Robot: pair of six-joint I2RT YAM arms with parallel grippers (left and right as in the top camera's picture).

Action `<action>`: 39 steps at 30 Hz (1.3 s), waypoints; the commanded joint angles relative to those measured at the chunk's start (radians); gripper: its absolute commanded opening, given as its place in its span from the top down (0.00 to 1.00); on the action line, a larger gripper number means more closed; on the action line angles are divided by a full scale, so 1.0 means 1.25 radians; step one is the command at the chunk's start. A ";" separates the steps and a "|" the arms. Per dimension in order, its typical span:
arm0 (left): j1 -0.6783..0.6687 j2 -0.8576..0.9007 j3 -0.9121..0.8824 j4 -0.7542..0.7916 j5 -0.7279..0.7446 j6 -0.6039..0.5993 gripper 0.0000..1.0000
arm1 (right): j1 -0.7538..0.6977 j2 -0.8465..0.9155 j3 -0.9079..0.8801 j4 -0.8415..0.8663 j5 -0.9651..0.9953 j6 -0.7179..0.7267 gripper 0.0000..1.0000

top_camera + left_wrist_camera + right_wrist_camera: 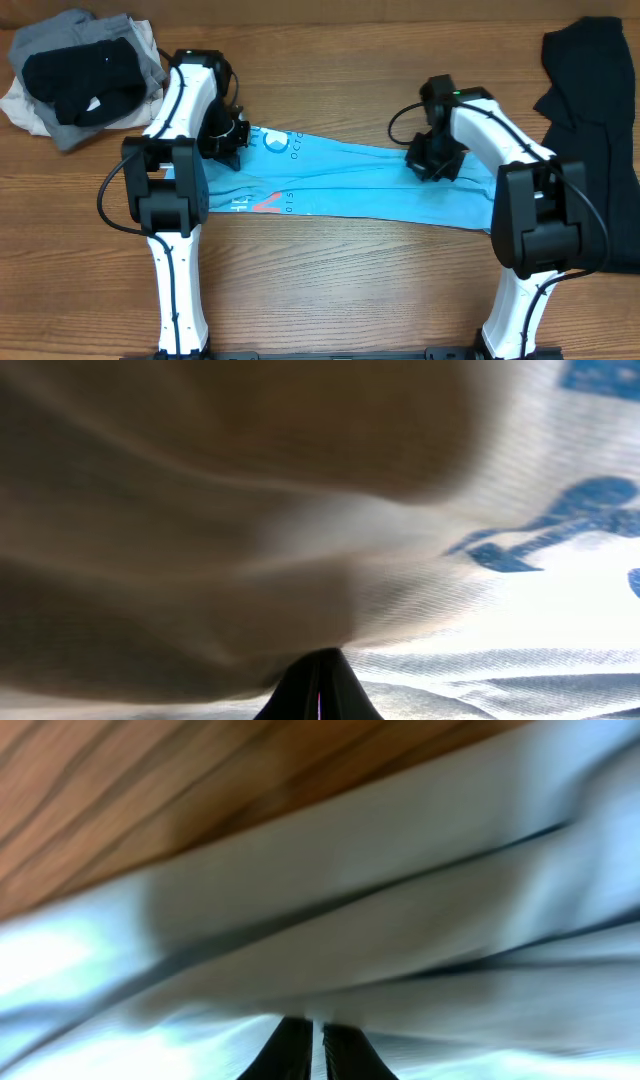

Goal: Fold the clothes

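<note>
A light sky-blue T-shirt [340,180] with white print and red-and-white lettering lies on the table as a long band, stretched between my two grippers. My left gripper [228,140] is at the shirt's left end, by the print. In the left wrist view its fingertips [318,682] are pressed together, with the shirt's fabric [500,510] draped right over them. My right gripper [435,158] sits on the band's upper edge toward the right. In the right wrist view it [317,1045] is pinched on a fold of blue cloth [400,920], only a sliver showing between the fingers.
A pile of grey, black and white clothes [80,75] lies at the back left corner. A large plain black garment [590,90] is spread along the right side, partly under the right arm. Bare wood table [330,290] shows in front of the shirt.
</note>
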 commanded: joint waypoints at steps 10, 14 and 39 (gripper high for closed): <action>0.106 0.005 -0.109 0.081 -0.087 -0.043 0.96 | -0.096 0.001 -0.008 -0.031 0.107 -0.003 0.90; 0.154 0.005 -0.110 0.078 -0.095 -0.070 0.96 | -0.117 0.001 -0.008 -0.041 0.119 -0.003 0.90; 0.265 0.005 -0.105 0.042 -0.013 -0.044 0.95 | -0.161 -0.008 0.101 -0.127 -0.215 -0.264 0.31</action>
